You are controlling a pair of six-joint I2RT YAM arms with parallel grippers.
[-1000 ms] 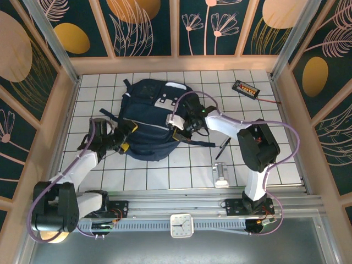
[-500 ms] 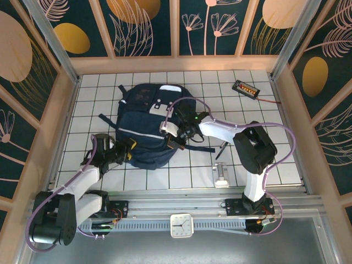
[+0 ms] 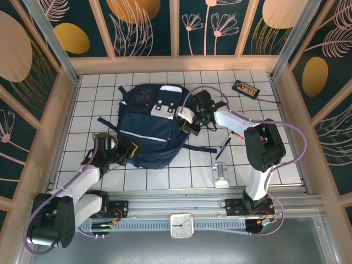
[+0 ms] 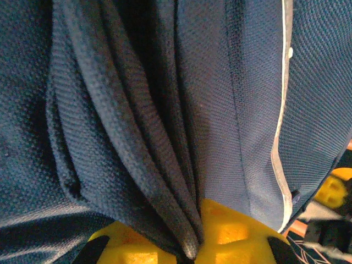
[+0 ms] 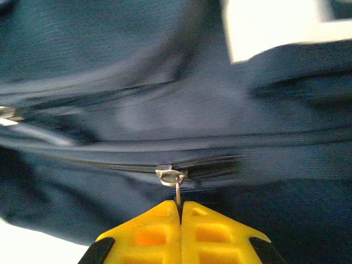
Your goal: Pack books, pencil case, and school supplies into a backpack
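Zipper step. The backpack (image 3: 147,124) lies mid-table. The right gripper (image 5: 180,214), jaws fully closed, pinches the zipper pull (image 5: 177,190) on the bag's right flank. The left gripper (image 4: 192,245), likewise closed, clamps a fabric fold (image 4: 165,181) at the near-left corner, apparently as an anchor. A pen (image 3: 225,146) lies outside on the tiles (image 3: 181,176). Next move, by judgement: draw the pull along its track against firm left-hand tension.

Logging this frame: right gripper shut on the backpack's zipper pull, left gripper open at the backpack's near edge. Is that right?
Not quite. The left gripper is not open: the left wrist view shows its yellow jaws closed on a fold of the backpack fabric at that near edge. The rest holds: the right gripper is shut on the zipper pull.
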